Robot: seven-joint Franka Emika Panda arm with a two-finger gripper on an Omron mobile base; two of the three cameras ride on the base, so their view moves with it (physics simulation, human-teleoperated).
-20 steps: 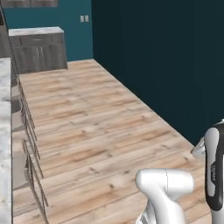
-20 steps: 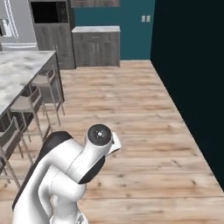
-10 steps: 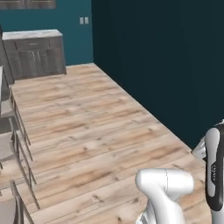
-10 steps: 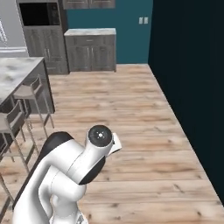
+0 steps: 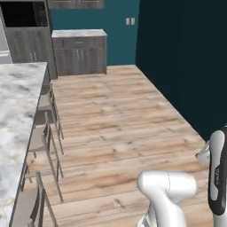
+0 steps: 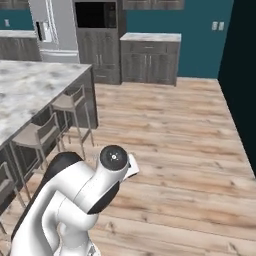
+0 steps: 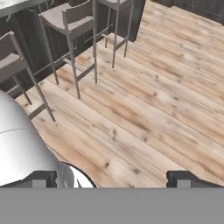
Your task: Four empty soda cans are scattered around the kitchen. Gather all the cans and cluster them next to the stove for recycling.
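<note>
The soda cans are out of view. My gripper [image 7: 113, 179] is open: its two dark fingertips [image 7: 43, 178] stand far apart at the bottom of the hand view, with nothing between them. It points down at bare wooden floor [image 7: 144, 100]. My folded white arm [image 6: 85, 195] fills the lower part of both base views.
A marble island counter [image 5: 17, 102] with bar stools [image 6: 42, 135] runs along the left. Grey cabinets [image 5: 80, 51], a built-in oven [image 6: 97, 15] and a fridge [image 6: 52, 25] line the far wall. A dark teal wall [image 5: 186, 57] bounds the right; open wooden floor lies between.
The whole picture has shifted: the base has turned left, so the island, stools, oven and fridge have come further into view. The arm keeps its folded pose.
</note>
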